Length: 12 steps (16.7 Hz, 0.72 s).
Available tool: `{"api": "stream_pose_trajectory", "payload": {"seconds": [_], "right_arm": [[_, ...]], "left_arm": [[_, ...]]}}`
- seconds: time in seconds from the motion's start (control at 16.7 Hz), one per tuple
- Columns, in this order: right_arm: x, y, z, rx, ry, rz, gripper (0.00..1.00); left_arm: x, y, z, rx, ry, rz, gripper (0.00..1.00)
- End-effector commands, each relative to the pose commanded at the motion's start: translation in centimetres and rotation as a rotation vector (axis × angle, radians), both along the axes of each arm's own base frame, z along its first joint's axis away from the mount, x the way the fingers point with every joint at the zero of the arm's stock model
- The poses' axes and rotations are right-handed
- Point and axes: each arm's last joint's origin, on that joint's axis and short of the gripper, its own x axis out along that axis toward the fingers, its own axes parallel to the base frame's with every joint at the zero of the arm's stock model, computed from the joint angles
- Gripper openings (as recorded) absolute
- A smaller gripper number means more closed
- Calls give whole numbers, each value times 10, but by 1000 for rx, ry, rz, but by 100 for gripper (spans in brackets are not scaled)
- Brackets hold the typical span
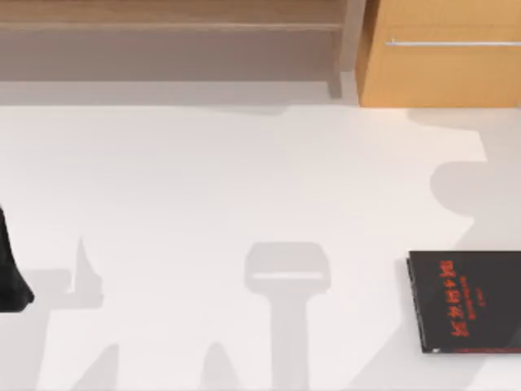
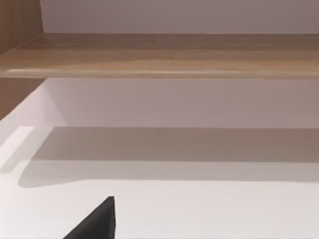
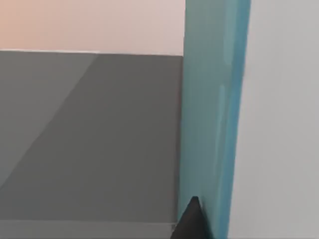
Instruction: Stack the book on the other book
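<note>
Right pincer (image 3: 192,219) shows one dark fingertip against the teal book (image 3: 212,119) in its wrist view, seemingly gripping it, though I cannot tell how far it is open. Left pincer (image 1: 10,273) sits parked at the tabletop's (image 1: 244,179) left edge. Farther right lies the black book (image 1: 468,301), flat at the near right edge. Beyond stand a wooden shelf (image 1: 171,24) and cabinet (image 1: 440,73).

Other book (image 1: 466,301) lies on table (image 1: 244,179), right edge.
</note>
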Motion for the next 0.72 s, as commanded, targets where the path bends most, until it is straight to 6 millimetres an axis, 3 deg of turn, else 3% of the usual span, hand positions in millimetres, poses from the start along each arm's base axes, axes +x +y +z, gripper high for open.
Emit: {"api": "stream_pose_trajectory", "payload": {"seconds": [0.12,0.18,0.72], "right_arm": [[0,0,0,0,0,0,2],[0,0,0,0,0,0,0],[-2,-1,2,0,-2,-3,0]], "left_arm": [[0,0,0,0,0,0,100],[0,0,0,0,0,0,100],[0,0,0,0,0,0,100]]}}
